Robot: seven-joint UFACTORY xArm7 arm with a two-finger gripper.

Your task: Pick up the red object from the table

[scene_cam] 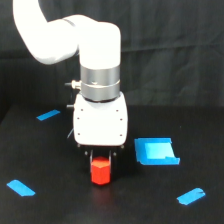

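Two short blue tape strips, one point(21, 188) toward the near left corner and one point(191, 196) toward the near right corner, are lying flat on the matte black table point(125, 207). Behind them, the small red-orange hexagonal block point(100, 171) is sitting mid-table, directly under the white gripper point(100, 159); whether the dark fingers are clamping it cannot be determined. Just beside it, toward the right edge, a blue square piece point(156, 151) is resting.
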